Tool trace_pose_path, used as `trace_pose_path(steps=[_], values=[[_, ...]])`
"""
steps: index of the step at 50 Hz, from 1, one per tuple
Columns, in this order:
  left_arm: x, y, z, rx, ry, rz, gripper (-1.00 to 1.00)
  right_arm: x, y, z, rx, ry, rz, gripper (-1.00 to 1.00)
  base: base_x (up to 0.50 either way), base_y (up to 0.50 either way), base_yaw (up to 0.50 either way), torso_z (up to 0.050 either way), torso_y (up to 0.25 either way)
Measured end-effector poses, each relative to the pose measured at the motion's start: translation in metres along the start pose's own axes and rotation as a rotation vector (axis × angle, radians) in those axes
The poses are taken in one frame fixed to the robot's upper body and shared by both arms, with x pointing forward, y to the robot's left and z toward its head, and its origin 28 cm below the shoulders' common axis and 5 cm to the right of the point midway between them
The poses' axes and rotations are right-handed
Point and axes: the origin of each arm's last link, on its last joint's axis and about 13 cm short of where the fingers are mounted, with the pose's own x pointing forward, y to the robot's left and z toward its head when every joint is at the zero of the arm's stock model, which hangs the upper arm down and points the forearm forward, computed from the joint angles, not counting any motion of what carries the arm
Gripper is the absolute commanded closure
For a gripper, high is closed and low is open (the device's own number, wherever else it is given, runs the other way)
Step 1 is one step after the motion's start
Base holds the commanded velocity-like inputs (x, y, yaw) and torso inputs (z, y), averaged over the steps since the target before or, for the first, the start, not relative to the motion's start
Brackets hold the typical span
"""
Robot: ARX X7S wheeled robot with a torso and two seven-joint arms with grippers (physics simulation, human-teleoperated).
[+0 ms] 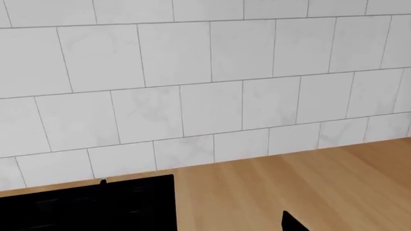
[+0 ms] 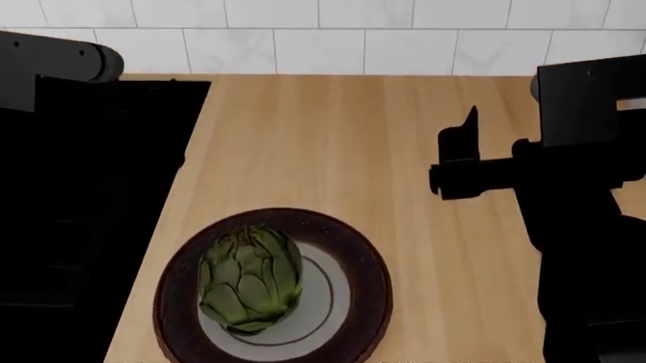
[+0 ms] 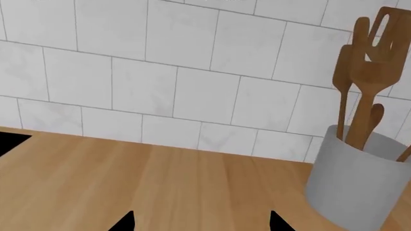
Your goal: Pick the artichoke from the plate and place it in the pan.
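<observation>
- Waiting on the plate (image 2: 371,281): the artichoke (image 2: 250,278) sits untouched, a bit left of the plate's centre, tip toward the far edge, on the wooden counter (image 2: 333,144) close to the robot.
- Step in hand, by my read: the very start, approach not begun. Neither arm is near the artichoke.
- Right gripper (image 2: 459,162) hangs above the counter, up and to the right of the plate, well apart from it. In the right wrist view two dark finger tips (image 3: 123,222) show at the frame's edge w/ a broad gap and nothing between them, so it's spread wide and empty.
- Left arm (image 2: 60,60) shows only as a dark link at the head view's far left, over the black cooktop (image 2: 91,189). Its fingers aren't clearly seen; the left wrist view gives just tiled wall (image 1: 205,72), counter and a small dark tip at the frame edge. Can't tell how wide it stands.
- Pan: can't make it out. The black area on the left is too dark to separate a pan from the cooktop; prob. it's that side.
- Utensil crock (image 3: 356,183) w/ wooden spoons (image 3: 366,82) stands by the wall on the right, out of the way.
- Next move calls for: bring the right gripper back toward the robot and left until over the artichoke, tilt down, keep fingers wide since the thing is bulky and round, then lower around its widest part. Scales may slip, so grip low and centred.
</observation>
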Motion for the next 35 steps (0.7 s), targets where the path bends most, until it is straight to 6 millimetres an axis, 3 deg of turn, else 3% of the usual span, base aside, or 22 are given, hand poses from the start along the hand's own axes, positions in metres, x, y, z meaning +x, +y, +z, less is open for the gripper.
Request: trace_pose_path(steps=[17,35], values=[[-0.004,-0.001,0.006,-0.021,0.033,-0.023,-1.00,-0.001,0.000,-0.003,0.003,0.004,0.007,-1.00,0.00,0.00,0.00,0.000,0.000],[-0.017,0.000,0.023,-0.006,0.200,-0.141,-1.00,0.001,0.002,-0.007,0.003,0.016,0.021,-1.00,0.00,0.00,0.00,0.000,0.000]])
